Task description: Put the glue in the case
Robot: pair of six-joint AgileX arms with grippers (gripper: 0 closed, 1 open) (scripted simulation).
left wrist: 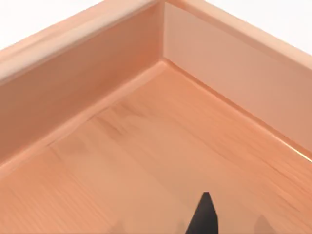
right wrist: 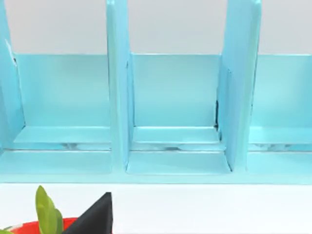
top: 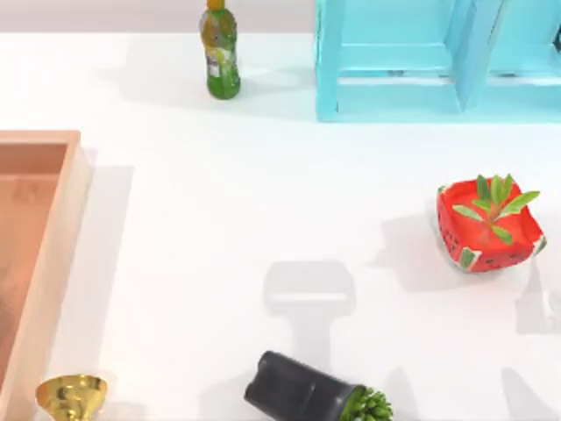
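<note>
The left end effector (left wrist: 204,217) hangs over the inside of the case (left wrist: 146,146), near one of its corners, with the brown floor of the case right below it. I think it is there because the case is where the glue has to go. I cannot tell if this end effector is wide, narrow or holding something, and I cannot tell where the glue is. The right end effector (right wrist: 95,217) is far from the case, above the red pot (top: 486,230) with the little plant, and it looks at the blue shelf (right wrist: 170,112). I cannot tell how open it is either. It seems to be waiting out of the way. On the counter (top: 219,210), a gold cup (top: 72,395) stands just beside the case's near corner. A black pot (top: 298,390) lies tipped over, farther from the case. A tall green bottle (top: 220,53) stands at the back, well apart from the case.
</note>
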